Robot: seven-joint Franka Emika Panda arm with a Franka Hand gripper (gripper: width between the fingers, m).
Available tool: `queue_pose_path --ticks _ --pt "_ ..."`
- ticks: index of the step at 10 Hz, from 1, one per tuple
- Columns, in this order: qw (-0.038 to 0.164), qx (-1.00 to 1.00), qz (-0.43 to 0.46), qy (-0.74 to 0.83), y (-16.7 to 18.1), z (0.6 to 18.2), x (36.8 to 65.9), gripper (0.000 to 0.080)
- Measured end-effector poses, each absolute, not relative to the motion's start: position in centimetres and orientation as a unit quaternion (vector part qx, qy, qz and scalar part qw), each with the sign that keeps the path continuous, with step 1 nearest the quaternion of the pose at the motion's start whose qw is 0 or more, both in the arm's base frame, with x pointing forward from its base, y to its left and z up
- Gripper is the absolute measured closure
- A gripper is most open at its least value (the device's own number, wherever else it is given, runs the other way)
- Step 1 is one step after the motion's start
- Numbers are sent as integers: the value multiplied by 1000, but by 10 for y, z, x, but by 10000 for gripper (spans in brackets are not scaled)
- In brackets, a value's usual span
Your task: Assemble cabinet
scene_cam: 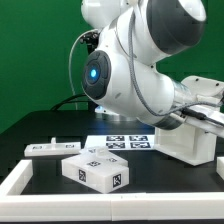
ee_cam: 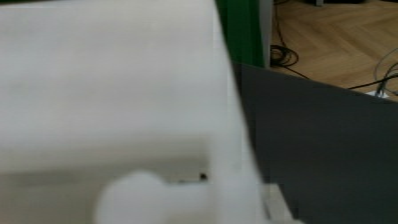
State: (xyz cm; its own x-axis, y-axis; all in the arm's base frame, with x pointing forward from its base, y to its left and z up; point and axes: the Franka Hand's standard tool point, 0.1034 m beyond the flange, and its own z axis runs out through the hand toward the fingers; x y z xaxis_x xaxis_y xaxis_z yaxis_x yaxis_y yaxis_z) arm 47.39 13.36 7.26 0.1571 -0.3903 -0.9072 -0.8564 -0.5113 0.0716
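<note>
End effector [scene_cam: 204,112] is hanging close against the top of the cabinet body [scene_cam: 188,143], whose white wall is filling the wrist view. I cannot tell whether its fingers are wide or clamped. The arm is probably gripping or repositioning the body. Well away from the end effector, a boxy piece [scene_cam: 95,171] and a flat piece [scene_cam: 52,149] are lying on the tabletop [scene_cam: 40,128]. The next move is calling for a secure hold on the body.
</note>
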Motion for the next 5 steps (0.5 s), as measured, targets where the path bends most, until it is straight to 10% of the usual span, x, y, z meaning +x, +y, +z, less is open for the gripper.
queue_pose_path --ticks 5 --pt "194 -818 382 383 114 109 491 767"
